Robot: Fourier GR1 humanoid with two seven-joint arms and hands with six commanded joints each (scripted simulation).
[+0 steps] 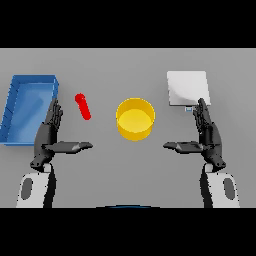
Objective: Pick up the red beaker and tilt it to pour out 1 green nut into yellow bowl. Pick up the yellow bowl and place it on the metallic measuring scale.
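The red beaker (83, 106) stands untouched left of the table's centre, between the blue tray (15, 117) at the left edge and the central yellow bowl (135, 119). Left hand (50, 137) is open, fingers straight, just short of the beaker; right hand (207, 135) likewise open, below the scale (187, 87). Recommendation: grip the beaker mid-body, tilt slowly, release only 1 nut.

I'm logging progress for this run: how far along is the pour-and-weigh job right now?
Nothing looks done yet. The red beaker stands untouched on the table, the yellow bowl looks empty and sits off the metallic scale. Nothing is in hand: the left hand and right hand hover open. Grasping, pouring and placing the bowl all remain.
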